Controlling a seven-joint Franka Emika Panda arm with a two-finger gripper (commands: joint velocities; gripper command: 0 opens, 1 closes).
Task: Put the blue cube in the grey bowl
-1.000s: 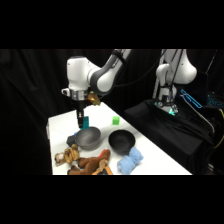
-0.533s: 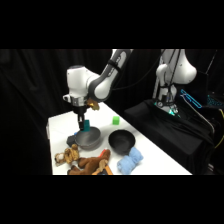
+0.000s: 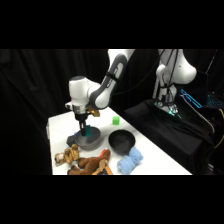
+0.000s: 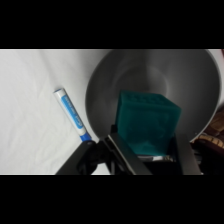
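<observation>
Descent since a second ago: gripper then well above the bowl, now down at its rim, so EARLIER pictures and this one differ in height only, not in load. Means carrying phase about over; release looks like the next step, judged from cube already over the hollow.

Left of the fingers in wrist view: marker, white and blue, lying on the table just outside the bowl wall; printing along its barrel, too small to read. No other brand, label or writing legible anywhere.

Between the fingers: cube, clamped on both sides by the gripper, hanging over the grey inside, not yet resting on it as far as can be told.

Right of the gripper in side view: black bowl, then green cube farther back, then blue cloth nearer the front. In front of the grey bowl: plush toy, touching nothing of the task.
</observation>
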